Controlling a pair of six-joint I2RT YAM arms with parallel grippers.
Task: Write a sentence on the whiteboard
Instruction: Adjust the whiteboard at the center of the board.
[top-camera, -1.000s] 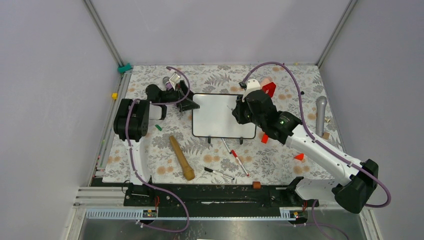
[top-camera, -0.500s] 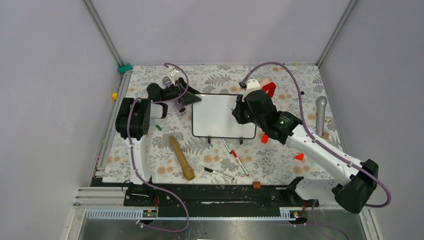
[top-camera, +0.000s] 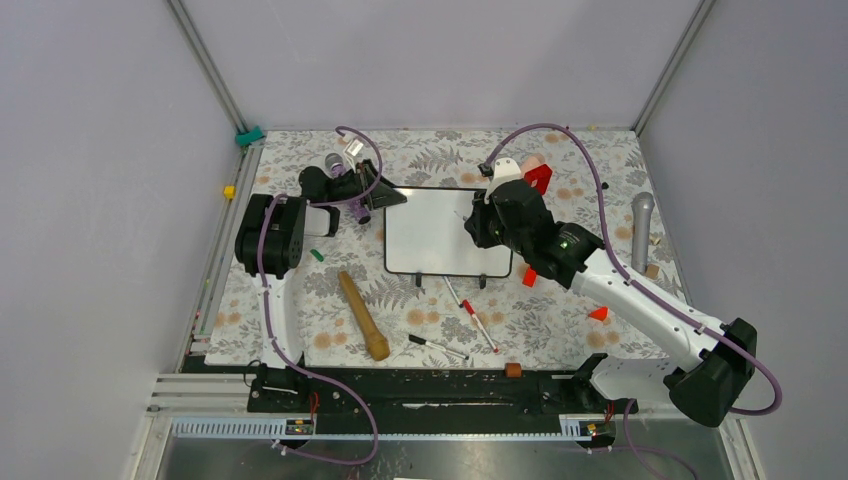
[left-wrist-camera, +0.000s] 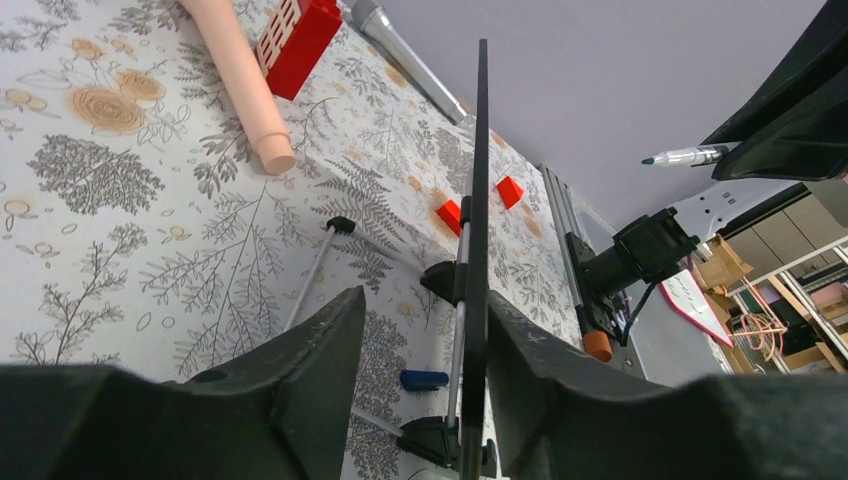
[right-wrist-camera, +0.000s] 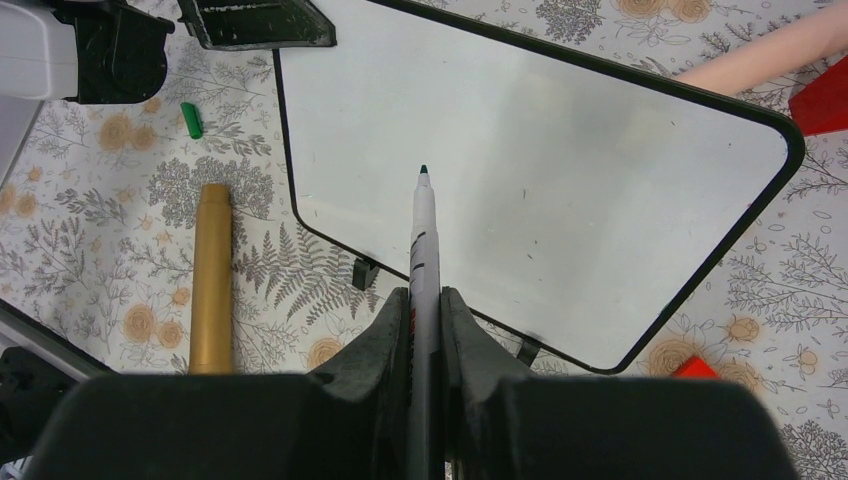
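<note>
1. The floral bench (top-camera: 560, 330) carries the lot.
2. The whiteboard (top-camera: 440, 235) sits mid-bench, between the two arms.
3. The left gripper (left-wrist-camera: 425, 305) is at the board's far-left corner, jaws parted, the frame edge standing between them.
4. The right gripper (right-wrist-camera: 425, 300) hangs over the board, jaws clamped on a marker (right-wrist-camera: 423, 240), its green tip pointing across the white face.
</note>
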